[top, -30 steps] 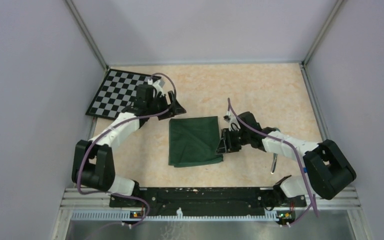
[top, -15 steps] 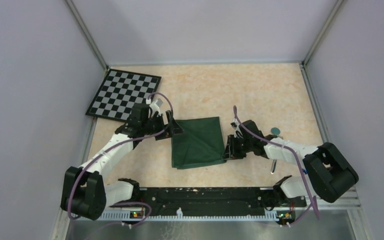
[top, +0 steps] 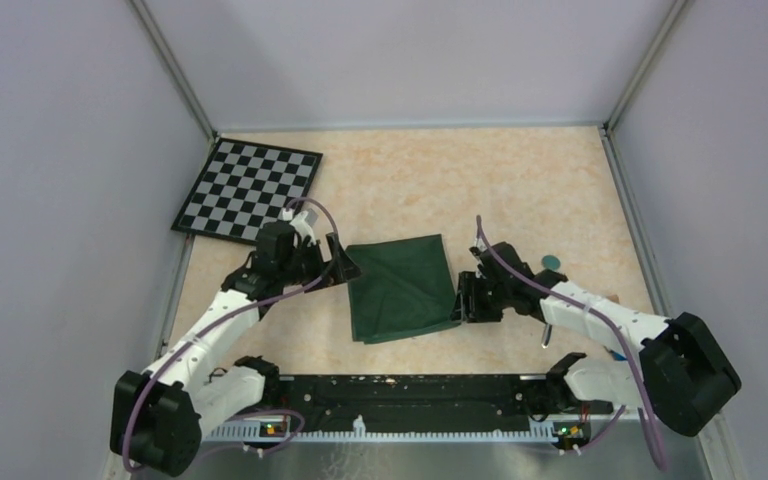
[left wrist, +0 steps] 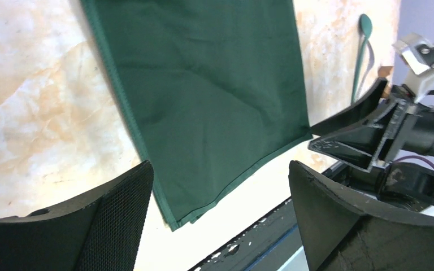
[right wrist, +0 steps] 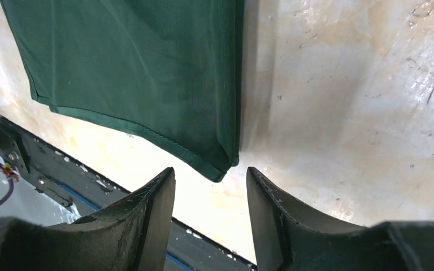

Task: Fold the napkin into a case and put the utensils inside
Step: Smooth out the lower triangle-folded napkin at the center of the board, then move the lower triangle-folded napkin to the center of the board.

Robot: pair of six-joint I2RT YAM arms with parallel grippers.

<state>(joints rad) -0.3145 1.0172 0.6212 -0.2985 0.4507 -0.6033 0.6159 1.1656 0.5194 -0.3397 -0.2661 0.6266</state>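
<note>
Left gripper (top: 348,265) stood wide open and empty at the far-left corner of the napkin (top: 405,290), which lay flat on the bench (top: 520,190) just to its right. Right gripper (top: 463,300) was open too, holding nothing, its fingers astride bare bench just off the napkin's near-right corner; the utensils (top: 548,332) lay further right, behind it. For the next fold, probably best to pinch all layers at the edge and lift evenly.
</note>
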